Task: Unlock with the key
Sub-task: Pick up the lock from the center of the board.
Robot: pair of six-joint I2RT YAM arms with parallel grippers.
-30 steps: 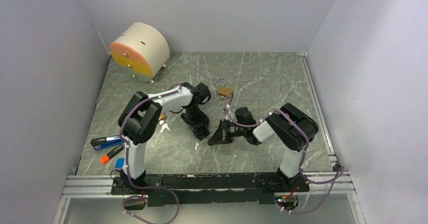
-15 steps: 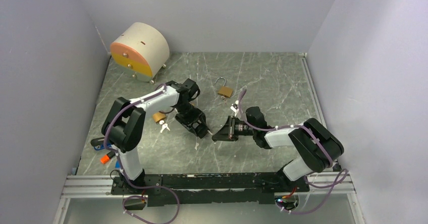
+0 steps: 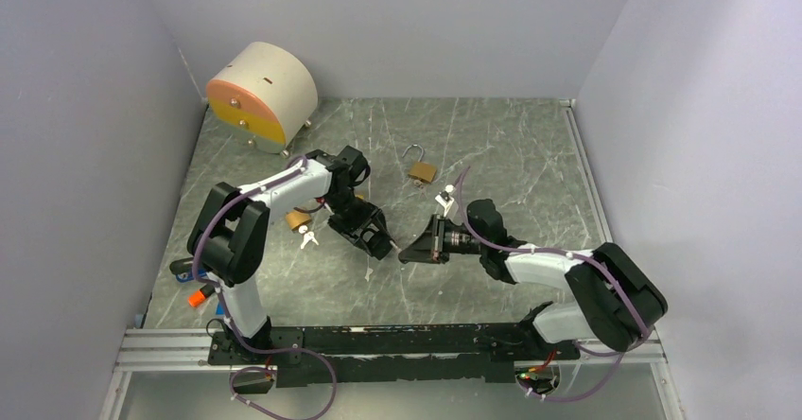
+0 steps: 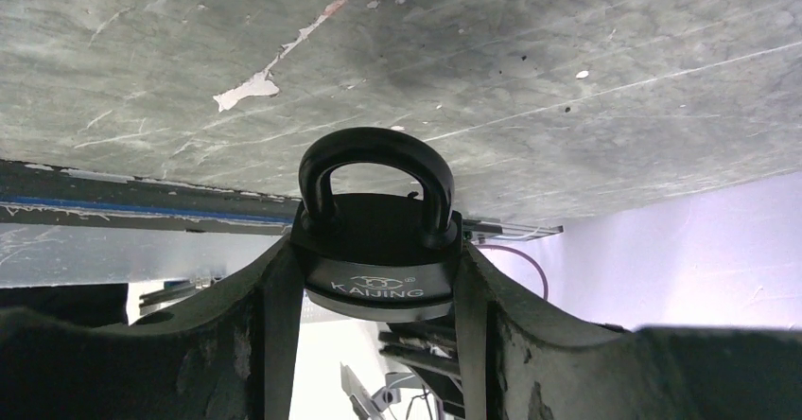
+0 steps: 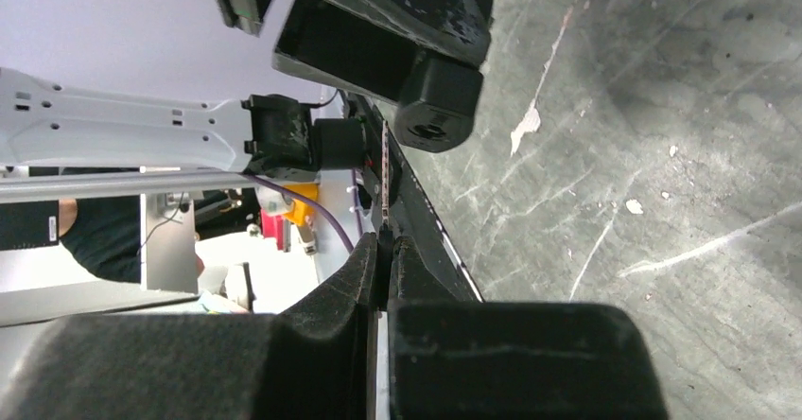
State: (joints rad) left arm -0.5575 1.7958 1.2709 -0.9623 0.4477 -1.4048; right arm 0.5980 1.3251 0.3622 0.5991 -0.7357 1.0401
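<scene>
Black padlock (image 4: 378, 236): held by its sides in my left claw (image 3: 373, 235), over the middle of the counter (image 3: 492, 146), shackle pointing away from the wrist.
Key (image 5: 385, 169): my right claw (image 5: 383, 248) is clenched on it, blade sticking out ahead.
Relation: in the right wrist view the lock's keyhole end sits just past the blade tip and slightly to one side. The blade's long axis runs towards the lock but, I judge, isn't lined up with the hole yet.
Nearer arm: right, with the two claws facing each other, near but apart.
Count: three padlocks, one black and two brass (image 3: 422, 170) (image 3: 298, 219); one key held, plus a small bunch (image 3: 307, 238) I can't count.
</scene>
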